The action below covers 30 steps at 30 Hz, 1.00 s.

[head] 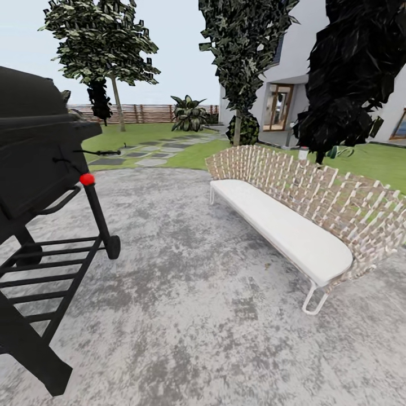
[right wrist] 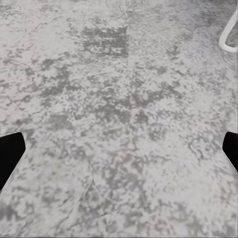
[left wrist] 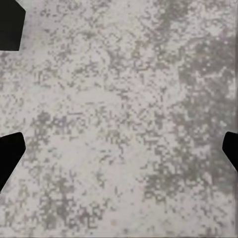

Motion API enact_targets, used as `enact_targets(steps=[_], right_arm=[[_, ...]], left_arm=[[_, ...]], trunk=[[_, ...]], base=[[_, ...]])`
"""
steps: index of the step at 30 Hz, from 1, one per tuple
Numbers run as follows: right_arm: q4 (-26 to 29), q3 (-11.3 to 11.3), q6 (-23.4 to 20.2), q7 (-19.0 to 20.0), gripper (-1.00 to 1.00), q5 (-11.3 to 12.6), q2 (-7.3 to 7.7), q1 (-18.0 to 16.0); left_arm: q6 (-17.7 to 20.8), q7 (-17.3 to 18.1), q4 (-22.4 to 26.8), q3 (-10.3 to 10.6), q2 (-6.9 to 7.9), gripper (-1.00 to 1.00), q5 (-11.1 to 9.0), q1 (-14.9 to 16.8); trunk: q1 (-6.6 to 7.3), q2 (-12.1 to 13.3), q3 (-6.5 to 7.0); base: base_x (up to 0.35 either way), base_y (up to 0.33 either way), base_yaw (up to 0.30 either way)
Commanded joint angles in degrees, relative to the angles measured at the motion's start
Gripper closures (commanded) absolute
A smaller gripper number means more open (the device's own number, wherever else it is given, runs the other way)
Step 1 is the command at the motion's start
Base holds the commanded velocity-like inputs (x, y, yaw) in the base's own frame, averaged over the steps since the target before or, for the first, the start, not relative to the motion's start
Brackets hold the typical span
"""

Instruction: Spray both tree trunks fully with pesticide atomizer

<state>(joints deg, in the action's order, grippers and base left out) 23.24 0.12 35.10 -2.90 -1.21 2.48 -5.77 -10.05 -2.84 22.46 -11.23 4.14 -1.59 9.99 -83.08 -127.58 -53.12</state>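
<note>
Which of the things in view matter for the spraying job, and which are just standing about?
Job, probably: left tree; middle tree; paved floor.

Standing about: black grill; white bench; house; fence; short palm.

A big grey stone patio [head: 186, 316] covers the ground. A black grill [head: 39, 186] stands on the left. A long woven bench [head: 299, 208] with a white seat sits on the right. Far back are a brown fence [head: 141, 113] and a white house [head: 293, 84].
</note>
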Motion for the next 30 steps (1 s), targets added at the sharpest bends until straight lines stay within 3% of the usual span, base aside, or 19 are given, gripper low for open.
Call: enact_targets(steps=[1, 30], right_arm=[[0.0, 0.0, 0.1, -0.2, -1.00, -0.2, 0.03, 0.0], [-0.2, 0.1, 0.2, -0.3, -1.00, -0.3, 0.05, 0.0]], left_arm=[[-0.2, -0.1, 0.0, 0.0, -0.01, -1.00, -0.2, 0.0], [-0.2, -0.1, 0.0, 0.0, 0.00, -1.00, -0.2, 0.0]], trunk=[[-0.02, 0.0, -0.05], [-0.02, 0.0, -0.05]], base=[[0.340, -0.043, 0.001], [0.340, -0.058, 0.000]])
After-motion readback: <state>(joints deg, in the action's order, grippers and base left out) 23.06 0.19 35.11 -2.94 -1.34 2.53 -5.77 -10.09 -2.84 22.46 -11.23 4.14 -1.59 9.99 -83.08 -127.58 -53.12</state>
